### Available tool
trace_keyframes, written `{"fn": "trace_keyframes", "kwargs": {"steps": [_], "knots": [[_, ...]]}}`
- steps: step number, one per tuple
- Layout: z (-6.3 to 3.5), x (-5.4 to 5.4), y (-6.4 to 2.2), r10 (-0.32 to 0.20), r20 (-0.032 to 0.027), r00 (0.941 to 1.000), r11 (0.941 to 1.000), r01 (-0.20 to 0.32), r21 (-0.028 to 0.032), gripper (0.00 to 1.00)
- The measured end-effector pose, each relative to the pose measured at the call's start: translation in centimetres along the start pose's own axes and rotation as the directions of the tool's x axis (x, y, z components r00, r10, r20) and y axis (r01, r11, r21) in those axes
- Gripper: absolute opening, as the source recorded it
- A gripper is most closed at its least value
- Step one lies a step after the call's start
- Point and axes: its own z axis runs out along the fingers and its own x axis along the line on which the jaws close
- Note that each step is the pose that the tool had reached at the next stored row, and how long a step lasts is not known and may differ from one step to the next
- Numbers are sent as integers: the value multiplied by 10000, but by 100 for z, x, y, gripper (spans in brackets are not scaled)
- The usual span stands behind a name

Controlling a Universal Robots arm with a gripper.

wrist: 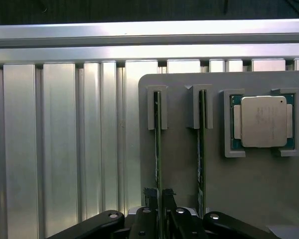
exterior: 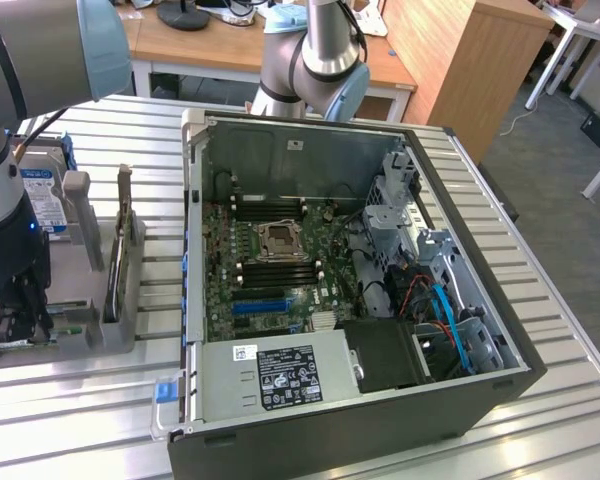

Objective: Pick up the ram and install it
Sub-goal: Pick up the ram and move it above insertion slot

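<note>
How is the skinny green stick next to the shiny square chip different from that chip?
The green stick is long and thin; the square chip is short and wide. The stick stands on its edge in a slot; the chip lies flat, silver face showing. Both sit in holders on the same grey tray.

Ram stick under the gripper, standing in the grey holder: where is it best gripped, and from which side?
I'd pinch the ram across its flat faces along the upper long edge, coming straight down. It stands on edge in a slot of the holder, so only that edge is free.
</note>
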Motion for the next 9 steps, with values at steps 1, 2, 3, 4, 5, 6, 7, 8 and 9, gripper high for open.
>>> {"fn": "trace_keyframes", "kwargs": {"steps": [1, 2, 3, 4, 5, 6, 7, 8, 9], "knots": [[0, 0, 0, 0, 0, 10000, 10000, 0, 0, 18], [0, 0, 0, 0, 1, 10000, 10000, 0, 0, 18], [0, 0, 0, 0, 1, 10000, 10000, 0, 0, 18], [0, 0, 0, -1, 1, 10000, 10000, 1, 0, 18], [0, 0, 0, 0, 1, 10000, 10000, 0, 0, 18], [0, 0, 0, 0, 1, 10000, 10000, 0, 0, 18], [0, 0, 0, -1, 1, 10000, 10000, 1, 0, 17], [0, 0, 0, -1, 1, 10000, 10000, 1, -1, 12], [0, 0, 0, -1, 0, 10000, 10000, 1, 0, 12]]}}
